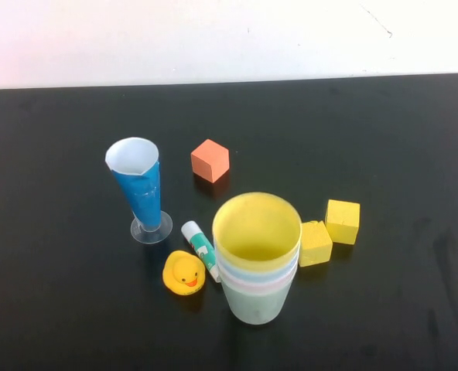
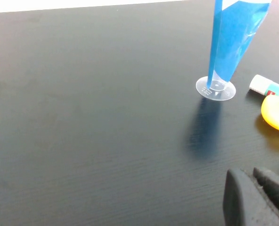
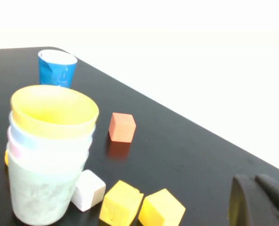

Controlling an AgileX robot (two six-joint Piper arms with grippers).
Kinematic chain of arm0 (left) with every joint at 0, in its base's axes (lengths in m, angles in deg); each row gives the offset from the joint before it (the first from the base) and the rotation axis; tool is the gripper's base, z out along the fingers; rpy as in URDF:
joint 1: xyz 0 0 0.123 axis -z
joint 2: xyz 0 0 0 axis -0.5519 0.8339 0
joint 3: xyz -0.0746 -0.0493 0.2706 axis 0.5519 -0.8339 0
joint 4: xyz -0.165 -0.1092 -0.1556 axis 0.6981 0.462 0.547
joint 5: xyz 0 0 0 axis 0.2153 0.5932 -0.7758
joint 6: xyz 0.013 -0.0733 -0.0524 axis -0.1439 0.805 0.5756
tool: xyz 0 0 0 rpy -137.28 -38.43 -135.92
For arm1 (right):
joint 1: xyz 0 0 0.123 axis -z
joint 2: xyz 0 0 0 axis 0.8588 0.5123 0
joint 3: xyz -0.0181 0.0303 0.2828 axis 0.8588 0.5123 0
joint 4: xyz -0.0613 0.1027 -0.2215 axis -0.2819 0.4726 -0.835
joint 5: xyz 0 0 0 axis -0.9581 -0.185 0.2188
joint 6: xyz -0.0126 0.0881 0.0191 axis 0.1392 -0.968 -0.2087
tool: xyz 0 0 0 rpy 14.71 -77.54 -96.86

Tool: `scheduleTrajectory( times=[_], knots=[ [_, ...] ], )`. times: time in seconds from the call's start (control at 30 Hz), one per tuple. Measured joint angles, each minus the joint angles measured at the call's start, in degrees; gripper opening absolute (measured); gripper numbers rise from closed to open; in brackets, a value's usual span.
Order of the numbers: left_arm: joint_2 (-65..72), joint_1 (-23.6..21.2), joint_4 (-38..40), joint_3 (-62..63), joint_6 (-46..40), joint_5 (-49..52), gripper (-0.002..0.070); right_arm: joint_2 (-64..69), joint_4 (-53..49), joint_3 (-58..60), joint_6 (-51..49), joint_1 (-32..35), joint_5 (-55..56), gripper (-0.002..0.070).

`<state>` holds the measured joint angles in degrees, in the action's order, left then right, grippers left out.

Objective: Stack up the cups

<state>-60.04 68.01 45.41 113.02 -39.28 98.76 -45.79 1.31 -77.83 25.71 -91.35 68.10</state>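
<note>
The cups (image 1: 257, 255) stand nested in one upright stack near the table's front middle: green outermost at the bottom, then pink and light blue rims, with yellow on top. The right wrist view shows the same stack of cups (image 3: 50, 150). Neither arm appears in the high view. My left gripper (image 2: 250, 181) is shut and empty, well above bare table, off to the side of the blue glass. My right gripper (image 3: 252, 186) is shut and empty too, well apart from the stack, past the yellow blocks.
A tall blue glass with a clear foot (image 1: 140, 189) stands left of the stack. A glue stick (image 1: 200, 249) and a yellow rubber duck (image 1: 184, 273) lie between them. An orange cube (image 1: 210, 160) sits behind; two yellow blocks (image 1: 329, 230) sit right of the stack.
</note>
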Motion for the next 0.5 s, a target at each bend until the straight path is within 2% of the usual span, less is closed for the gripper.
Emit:
scheduleTrajectory(
  times=[0.5],
  knots=[
    [-0.1,0.0,0.0,0.0,0.0,0.1,0.0001,0.0,0.2,1.5,0.0,0.0,-0.3,-0.0001]
  ],
)
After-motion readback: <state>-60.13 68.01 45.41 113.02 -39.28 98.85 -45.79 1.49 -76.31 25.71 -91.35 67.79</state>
